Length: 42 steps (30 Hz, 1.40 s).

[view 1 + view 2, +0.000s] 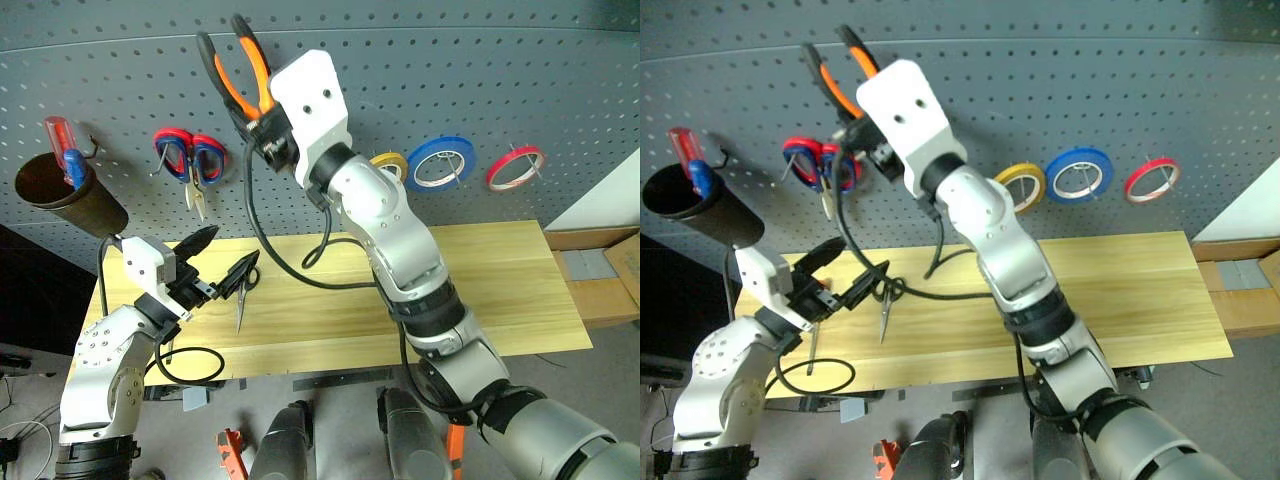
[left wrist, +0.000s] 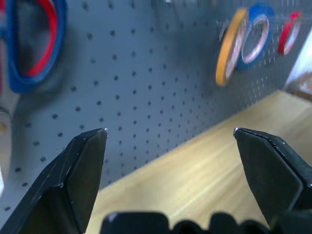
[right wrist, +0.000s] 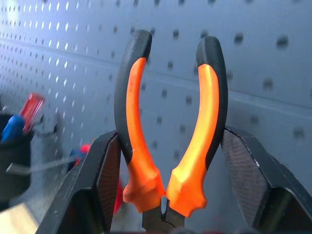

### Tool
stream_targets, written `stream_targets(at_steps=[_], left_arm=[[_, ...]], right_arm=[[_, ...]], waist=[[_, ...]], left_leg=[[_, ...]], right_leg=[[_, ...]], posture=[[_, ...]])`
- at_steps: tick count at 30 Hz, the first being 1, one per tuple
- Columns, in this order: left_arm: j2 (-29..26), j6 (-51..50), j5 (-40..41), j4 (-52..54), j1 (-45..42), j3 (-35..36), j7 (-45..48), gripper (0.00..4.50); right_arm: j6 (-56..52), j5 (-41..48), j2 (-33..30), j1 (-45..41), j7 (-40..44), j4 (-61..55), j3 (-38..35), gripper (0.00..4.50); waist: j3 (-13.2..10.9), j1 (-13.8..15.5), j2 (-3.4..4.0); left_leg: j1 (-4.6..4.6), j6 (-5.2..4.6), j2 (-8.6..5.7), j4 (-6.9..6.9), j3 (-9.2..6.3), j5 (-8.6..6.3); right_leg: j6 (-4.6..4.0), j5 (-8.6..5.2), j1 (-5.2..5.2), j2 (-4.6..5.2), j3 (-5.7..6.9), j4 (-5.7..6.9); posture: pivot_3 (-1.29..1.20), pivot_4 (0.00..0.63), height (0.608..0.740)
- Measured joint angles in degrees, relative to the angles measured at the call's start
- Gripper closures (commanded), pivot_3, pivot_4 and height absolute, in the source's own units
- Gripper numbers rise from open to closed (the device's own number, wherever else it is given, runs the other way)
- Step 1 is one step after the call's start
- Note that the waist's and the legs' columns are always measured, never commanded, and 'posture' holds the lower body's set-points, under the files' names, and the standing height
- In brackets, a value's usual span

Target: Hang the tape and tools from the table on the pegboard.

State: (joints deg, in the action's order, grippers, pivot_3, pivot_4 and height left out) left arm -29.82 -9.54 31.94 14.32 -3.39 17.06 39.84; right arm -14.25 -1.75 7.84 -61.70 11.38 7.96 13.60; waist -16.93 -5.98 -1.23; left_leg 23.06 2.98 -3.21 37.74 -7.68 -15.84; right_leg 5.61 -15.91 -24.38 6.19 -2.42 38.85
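Grey pegboard (image 1: 480,70) backs the wooden table (image 1: 500,300). Low on the left, the left pincer (image 1: 222,256) gapes wide and empty above black-handled scissors (image 1: 243,285) lying on the table. Higher, the right pincer (image 3: 168,161) clamps the orange-and-black pliers (image 1: 240,70) handles-up in front of the board, left of the hung yellow tape (image 1: 1021,186).

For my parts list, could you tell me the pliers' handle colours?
Orange and black pliers, clearest in the right wrist view.
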Motion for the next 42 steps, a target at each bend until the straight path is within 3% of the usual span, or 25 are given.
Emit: stream_targets(at_steps=[14, 32, 38, 42], left_arm=[[-0.1, -2.78, 1.67, 3.08, -3.27, -1.57, -0.43, 0.03], [0.41, -2.46, -1.82, 1.01, -4.9, -2.36, -1.59, 0.03], [0.49, -2.28, -2.87, 0.72, -5.3, -2.73, -1.69, 0.03], [0.49, -2.25, -3.7, 0.01, -5.29, -3.01, -1.73, 0.03]], right_arm=[[25.08, -3.71, -1.64, -5.21, -2.64, 23.13, -2.3, 1.88], [28.92, -8.79, -3.18, 1.16, -5.46, 25.42, -1.06, 1.88], [28.69, -9.52, -2.91, 2.04, -6.31, 25.42, -0.95, 0.11], [27.92, -10.55, -3.11, 2.17, -7.07, 25.4, -0.99, 0.05]], waist=[[0.0, 0.26, 0.0], [0.0, 0.7, 0.0], [0.0, 0.84, 0.0], [0.0, 1.01, -0.01]], left_leg=[[0.0, 0.09, -0.11, -0.01, 0.03, 0.04], [0.0, 0.1, -0.11, 0.03, 0.02, 0.05], [-0.01, 0.1, -0.11, 0.09, 0.01, 0.05], [-0.04, 0.16, -0.13, 0.13, -0.01, 0.1]], right_leg=[[0.0, 0.0, -0.01, -0.04, 0.0, 0.03], [0.0, 0.0, -0.01, -0.05, 0.0, 0.06], [-0.02, 0.01, 0.0, -0.05, 0.01, 0.1], [-0.15, 0.1, 0.04, -0.09, 0.03, 0.11]], posture=[[0.01, 0.293, 0.74], [-0.01, 0.301, 0.74], [-0.01, 0.305, 0.74], [-0.01, 0.306, 0.74]])
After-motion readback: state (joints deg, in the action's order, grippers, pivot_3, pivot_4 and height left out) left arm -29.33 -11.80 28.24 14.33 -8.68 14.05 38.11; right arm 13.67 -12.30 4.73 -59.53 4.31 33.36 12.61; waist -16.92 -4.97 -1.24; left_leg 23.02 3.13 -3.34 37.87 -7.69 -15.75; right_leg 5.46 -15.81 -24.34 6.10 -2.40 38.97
